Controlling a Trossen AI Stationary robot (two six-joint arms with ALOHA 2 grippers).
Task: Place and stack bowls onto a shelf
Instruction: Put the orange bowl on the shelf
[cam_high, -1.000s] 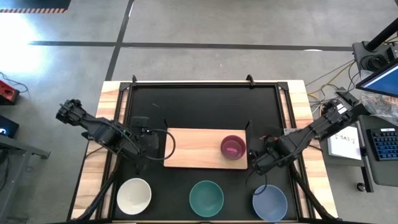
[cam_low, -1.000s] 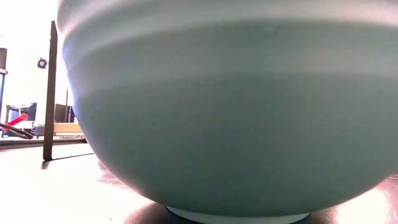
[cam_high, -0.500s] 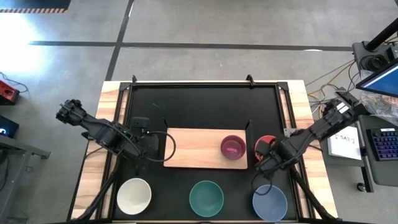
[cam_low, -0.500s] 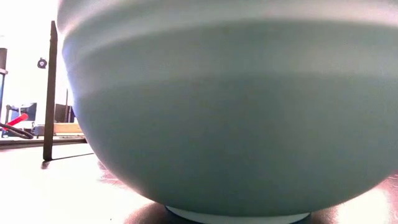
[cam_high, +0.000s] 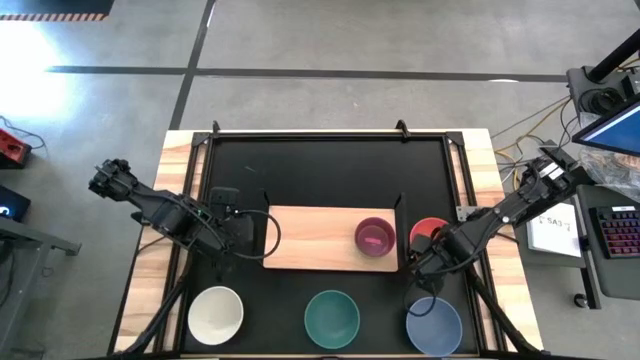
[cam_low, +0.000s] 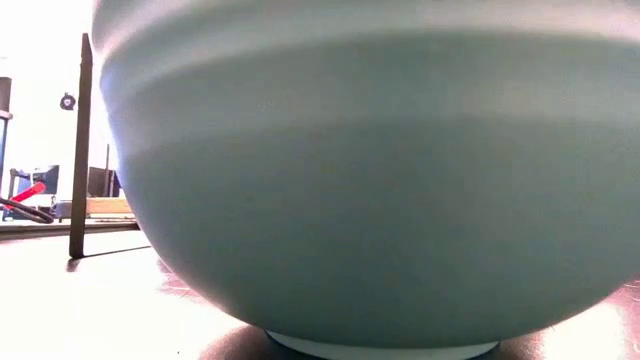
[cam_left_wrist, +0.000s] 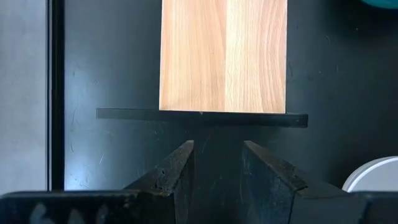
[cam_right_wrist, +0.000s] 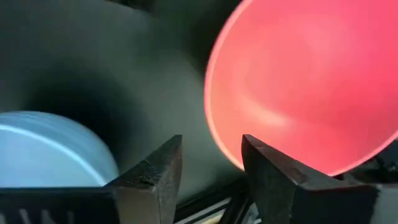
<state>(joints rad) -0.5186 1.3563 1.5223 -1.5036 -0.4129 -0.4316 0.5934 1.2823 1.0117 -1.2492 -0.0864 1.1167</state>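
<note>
1. The right gripper (cam_high: 424, 268) has slid back toward 5 o'clock, and more of the red bowl (cam_high: 430, 232) now shows just off the shelf (cam_high: 310, 240) at its 3 o'clock end.
2. Right fingers (cam_right_wrist: 155, 177) stand parted with nothing between them, released, the red bowl (cam_right_wrist: 311, 87) just ahead.
3. The left gripper (cam_high: 238, 232) hasn't budged at the shelf's 9 o'clock end; fingers (cam_left_wrist: 177, 174) apart, empty.
4. The magenta bowl (cam_high: 374, 237) sits on the shelf toward 3 o'clock.
5. White bowl (cam_high: 216, 314), teal bowl (cam_high: 332, 319) and grey-blue bowl (cam_high: 434, 326) line the 6 o'clock edge.
6. The teal bowl (cam_low: 380, 180) fills the low view, hiding nearly everything behind.
</note>
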